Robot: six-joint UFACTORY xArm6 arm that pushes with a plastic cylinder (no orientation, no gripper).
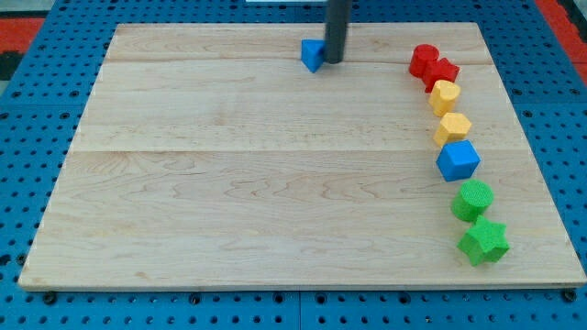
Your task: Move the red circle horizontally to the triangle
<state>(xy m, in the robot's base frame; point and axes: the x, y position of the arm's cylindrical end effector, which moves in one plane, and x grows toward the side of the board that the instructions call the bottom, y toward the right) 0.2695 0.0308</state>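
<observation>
The red circle block (423, 59) lies near the view's top right on the wooden board (229, 183). The blue triangle block (313, 54) lies near the top centre. My tip (334, 61) stands right against the triangle's right side, well to the left of the red circle. The rod comes down from the view's top edge.
A column of blocks runs down the right side below the red circle: a red star-like block (442, 72), a yellow block (445, 94), a yellow hexagon-like block (452, 126), a blue cube (458, 159), a green round block (473, 199), a green star (483, 242).
</observation>
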